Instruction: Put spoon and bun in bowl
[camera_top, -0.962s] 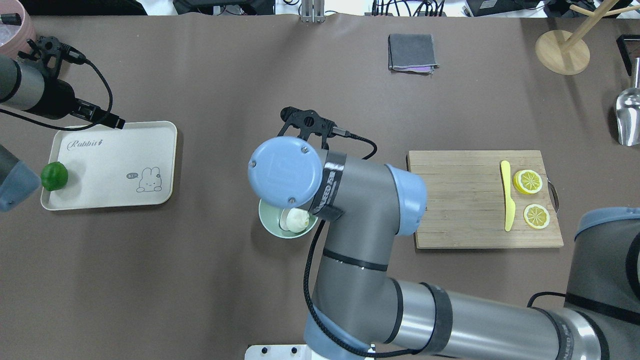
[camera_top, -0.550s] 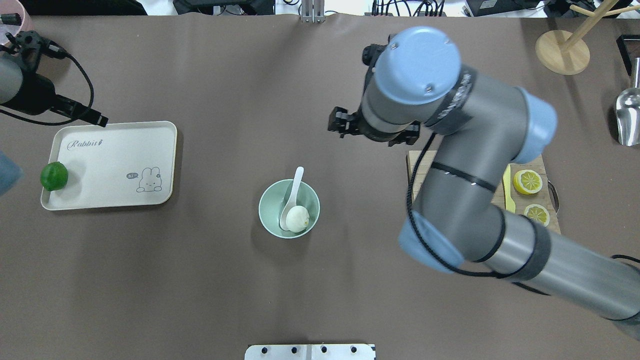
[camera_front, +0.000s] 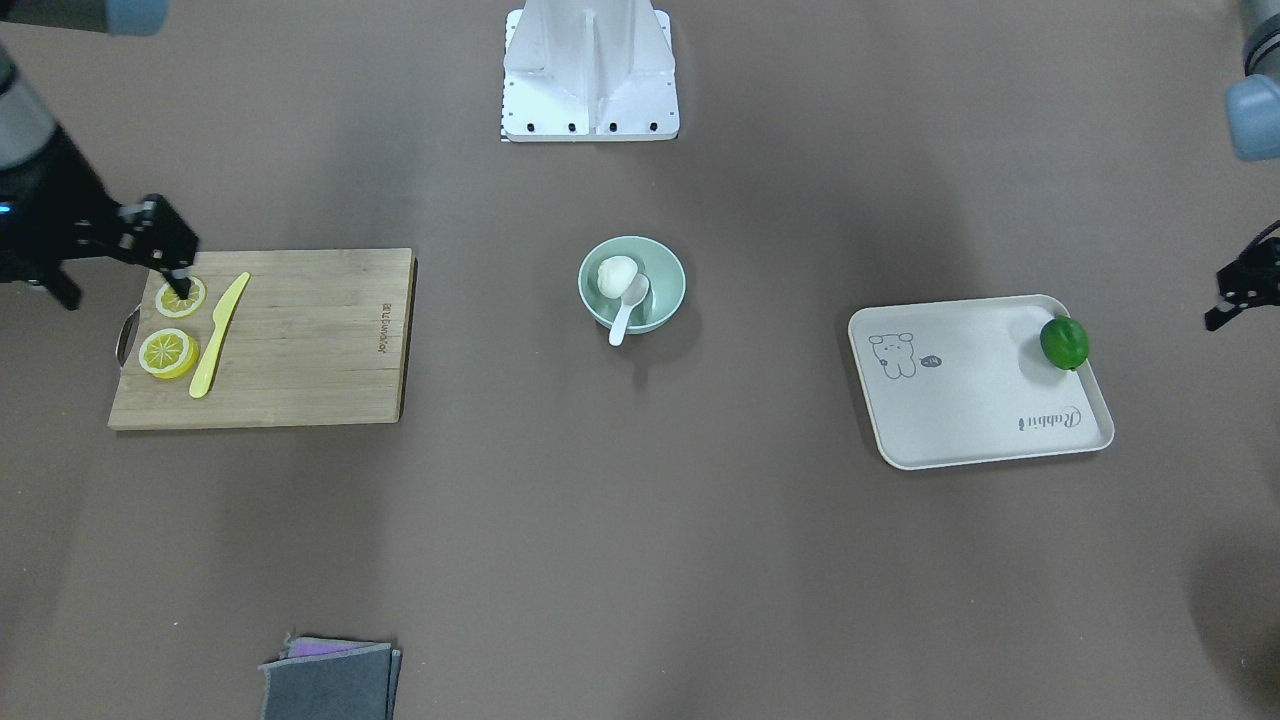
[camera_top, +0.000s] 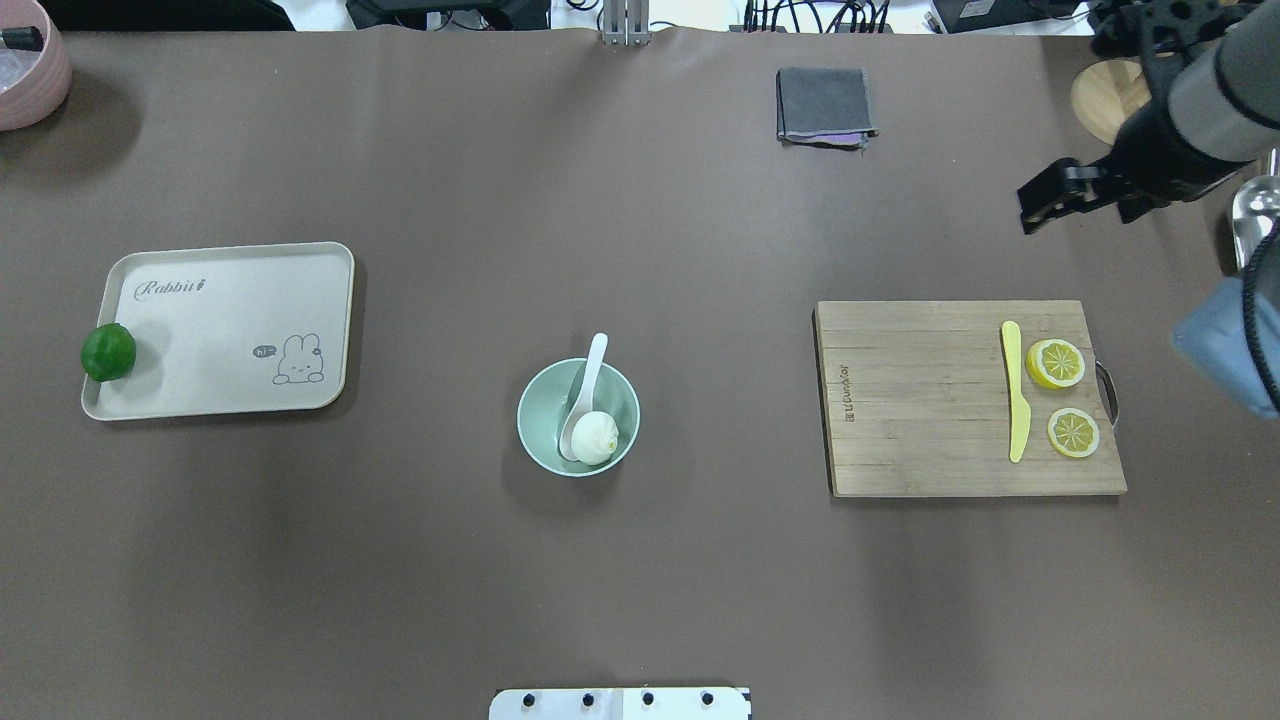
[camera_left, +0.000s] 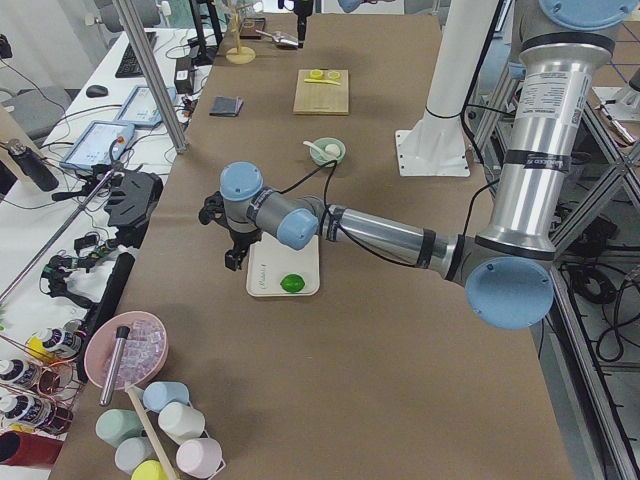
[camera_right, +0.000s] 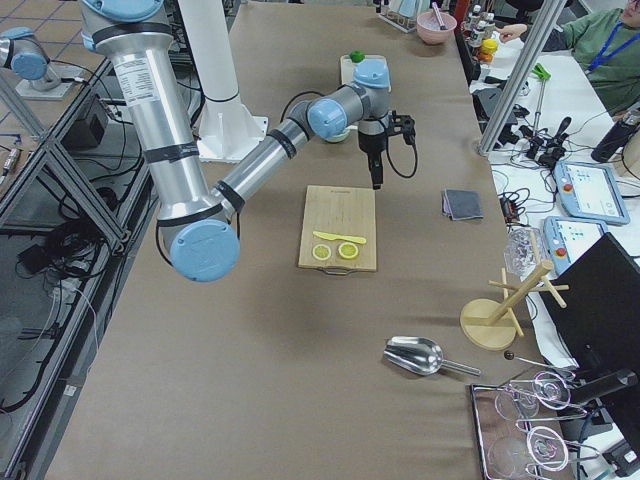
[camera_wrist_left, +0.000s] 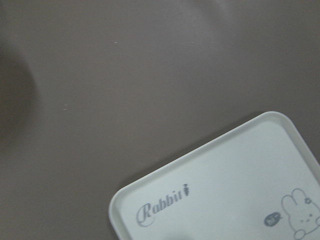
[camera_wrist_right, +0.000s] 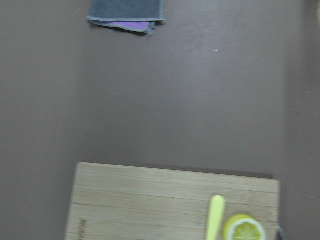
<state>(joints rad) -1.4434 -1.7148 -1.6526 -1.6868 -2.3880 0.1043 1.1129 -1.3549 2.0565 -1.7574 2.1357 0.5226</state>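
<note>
The mint-green bowl (camera_top: 545, 410) (camera_front: 665, 290) stands mid-table. The white bun (camera_top: 597, 437) (camera_front: 617, 272) lies inside it. The white spoon (camera_top: 590, 375) (camera_front: 628, 305) rests in the bowl beside the bun, with its handle over the rim. My right gripper (camera_top: 1045, 200) (camera_front: 170, 265) hangs high above the table's right side, near the cutting board and far from the bowl. It is wide open. My left gripper (camera_left: 232, 250) (camera_front: 1235, 295) is beyond the tray's outer end, and its jaws do not show clearly.
A cream tray (camera_top: 230, 330) with a green lime (camera_top: 108, 352) lies at the left. A wooden cutting board (camera_top: 920, 400) at the right holds a yellow knife (camera_top: 1015, 400) and two lemon slices (camera_top: 1056, 362). A grey cloth (camera_top: 823, 103) lies at the back.
My right arm has swung from over the bowl to the far right of the table. My left arm has drawn back out of the overhead view. The spoon and bun stay in the bowl.
</note>
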